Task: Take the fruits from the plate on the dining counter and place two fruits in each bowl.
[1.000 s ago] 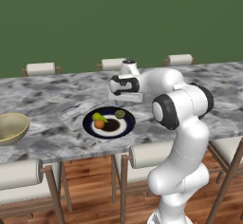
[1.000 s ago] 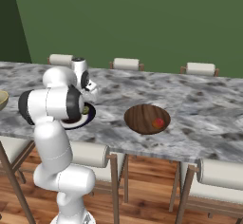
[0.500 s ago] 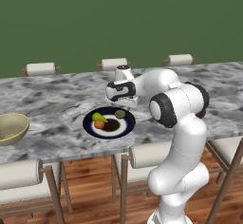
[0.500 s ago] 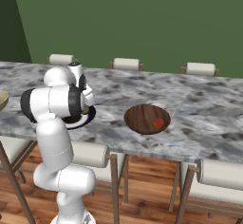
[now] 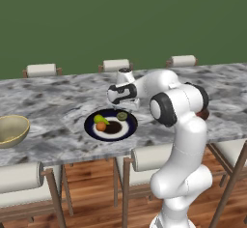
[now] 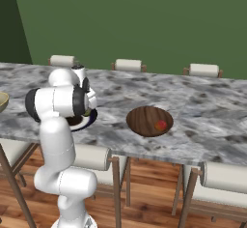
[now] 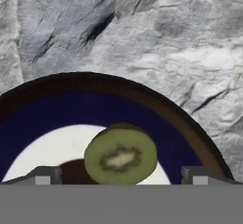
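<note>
The dark-rimmed plate (image 5: 92, 129) lies on the marbled dining counter (image 5: 53, 104) in front of the arm. On it are a yellow-green elongated fruit (image 5: 100, 119), a round orange one (image 5: 101, 126) and a small green kiwi-like one (image 5: 122, 116). My gripper (image 5: 126, 107) hangs open just above the plate's right side. In the hand view the green fruit (image 7: 120, 154) sits between the two fingertips (image 7: 45, 175), untouched. A pale tan bowl (image 5: 10, 130) stands far left. The dark brown bowl (image 6: 149, 121) to the right holds one orange-red fruit (image 6: 161, 124).
Stools with white cylindrical backrests (image 5: 41, 69) line the far side of the counter, and more (image 5: 154, 157) stand along the near side below its edge. A green wall rises behind. My own arm hides part of the plate (image 6: 89, 119) in the right base view.
The hand has come down and slightly left toward the plate's right side. The jaws stay open, and the fruits and bowls have not moved.
</note>
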